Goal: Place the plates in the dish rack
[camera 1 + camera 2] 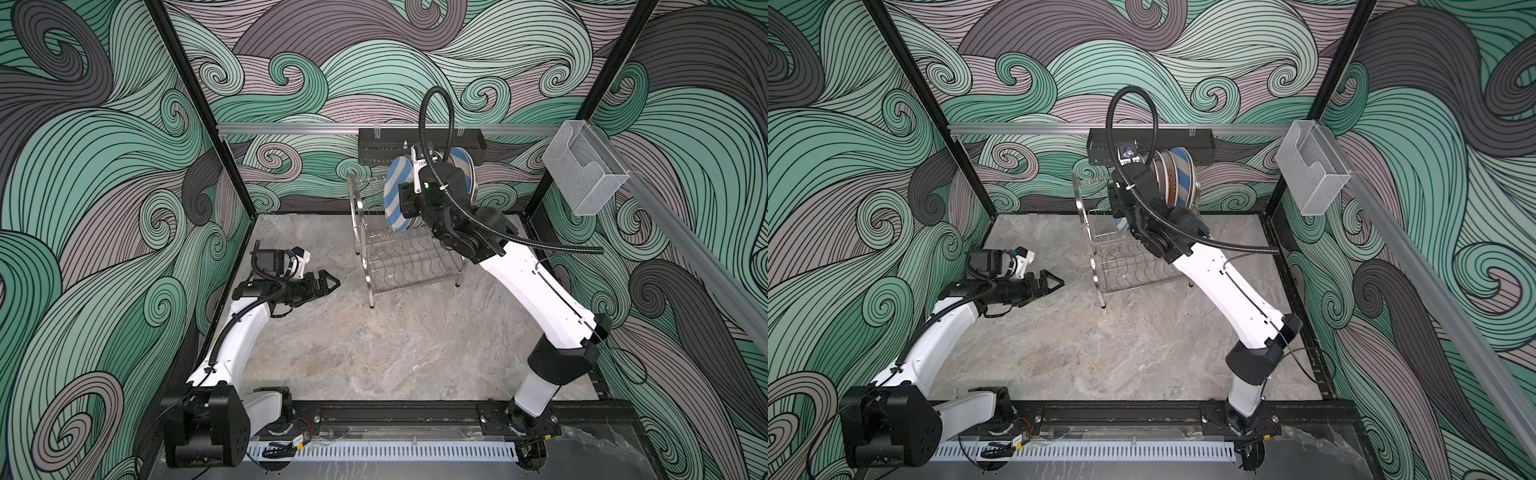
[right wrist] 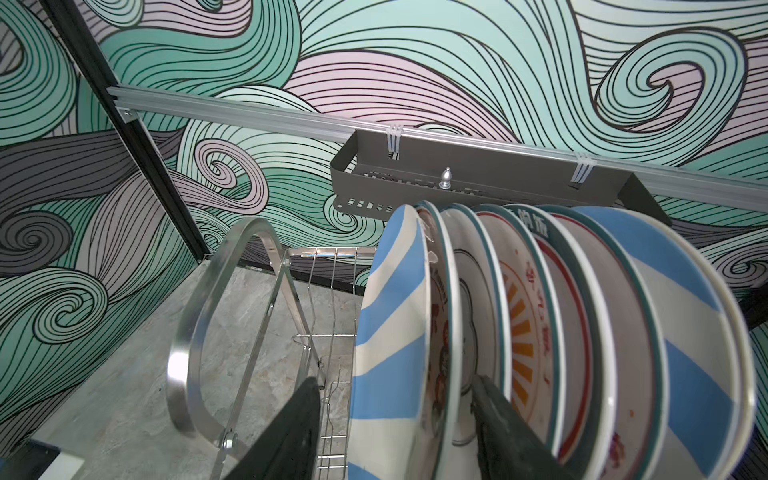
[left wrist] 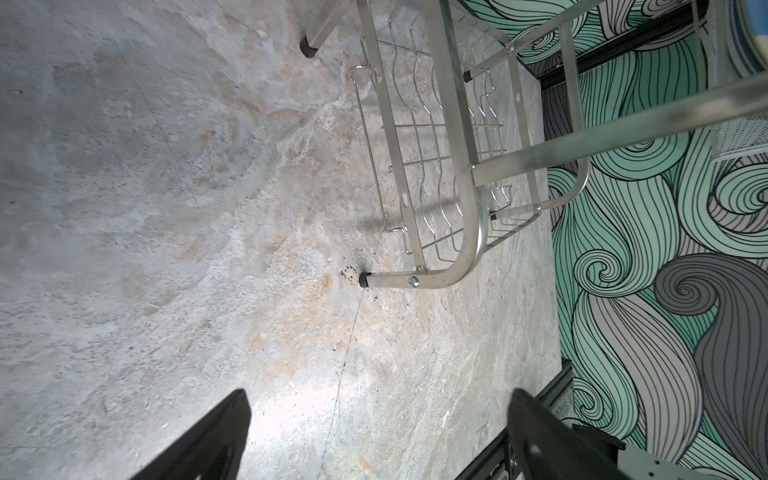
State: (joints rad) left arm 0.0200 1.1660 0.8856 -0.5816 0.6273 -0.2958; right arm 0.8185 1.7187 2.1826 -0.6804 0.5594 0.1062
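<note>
Glossy round ceramic plates (image 2: 540, 332) stand on edge, packed into the top tier of the shiny steel-wire dish rack (image 2: 185, 349). The right gripper (image 2: 395, 380) straddles the blue-and-white striped plate (image 2: 390, 324) with its fingers loose, not pinching. The left gripper (image 3: 378, 395) is spread wide and holds nothing.

Spread jaws of the right claw (image 2: 392, 379) straddle the blue-and-white striped plate (image 2: 390, 332) and a green-rimmed plate (image 2: 451, 299). Beyond one finger, more plates (image 2: 523, 332) stand upright in the dish rack (image 2: 185, 353).

Upper tier of the dish rack (image 1: 409, 262) crowded by plates (image 2: 519, 324) — left end, lower shelf free.
</note>
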